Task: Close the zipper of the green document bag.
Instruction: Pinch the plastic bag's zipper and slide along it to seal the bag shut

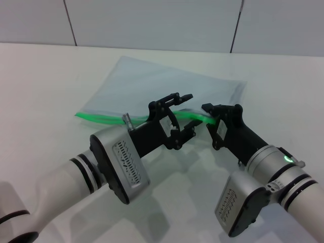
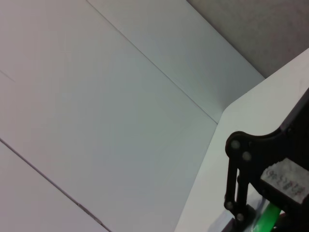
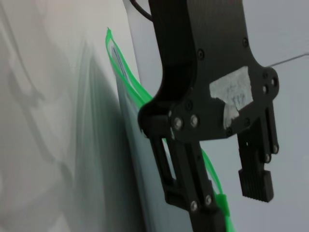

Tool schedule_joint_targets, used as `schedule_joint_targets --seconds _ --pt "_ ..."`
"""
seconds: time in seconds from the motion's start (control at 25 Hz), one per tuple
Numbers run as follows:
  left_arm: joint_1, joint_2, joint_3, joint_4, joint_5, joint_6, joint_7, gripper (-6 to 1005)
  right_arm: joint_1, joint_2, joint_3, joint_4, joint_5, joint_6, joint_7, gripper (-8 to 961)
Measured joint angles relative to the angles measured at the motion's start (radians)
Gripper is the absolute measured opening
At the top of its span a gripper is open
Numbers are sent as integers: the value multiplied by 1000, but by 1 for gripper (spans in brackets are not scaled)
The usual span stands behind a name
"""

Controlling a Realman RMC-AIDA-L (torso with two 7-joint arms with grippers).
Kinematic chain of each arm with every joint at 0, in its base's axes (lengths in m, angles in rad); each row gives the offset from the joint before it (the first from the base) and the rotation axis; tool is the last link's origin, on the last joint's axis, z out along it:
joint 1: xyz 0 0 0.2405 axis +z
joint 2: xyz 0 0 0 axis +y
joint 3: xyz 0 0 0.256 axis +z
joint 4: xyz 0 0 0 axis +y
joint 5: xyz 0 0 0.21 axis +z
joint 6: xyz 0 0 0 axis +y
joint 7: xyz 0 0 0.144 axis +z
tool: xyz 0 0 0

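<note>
The bag (image 1: 167,88) lies on the white surface (image 1: 45,86), turned at an angle, with its far corner near the wall (image 1: 152,23) and its raised green edge toward the robot. The zipper (image 1: 98,118) runs along this near edge, from the left corner under both end effectors to the right. In the right wrist view the zipper (image 3: 126,72) shows two green lines that bow apart from each other, so this part of the edge stands open; the small slider I cannot tell for sure. The left end effector (image 1: 186,114) is over the middle of the zipper, its black fingers spread, one finger (image 1: 174,99) above the bag side and the other (image 1: 185,135) on the near side of the green strip; whether they touch the plastic I cannot tell. The right end effector (image 1: 212,118) is just beside it on the right, at the green strip, and the two are close with only a small gap between. Its fingers are nearly closed, with the strip pinched between them. There is wide free surface to the left of the bag and in front of it, and a narrower band behind it up to the wall.
</note>
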Motion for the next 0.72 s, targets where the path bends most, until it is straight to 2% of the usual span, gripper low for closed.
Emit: schedule_joint_targets --seconds 0.32,0.72 --pt "-1 0 1 0 18 -1 1 466 1 0 -1 -1 0 0 0 49" --pt "-2 0 -1 0 25 -10 1 172 1 0 -1 0 -3 0 0 60"
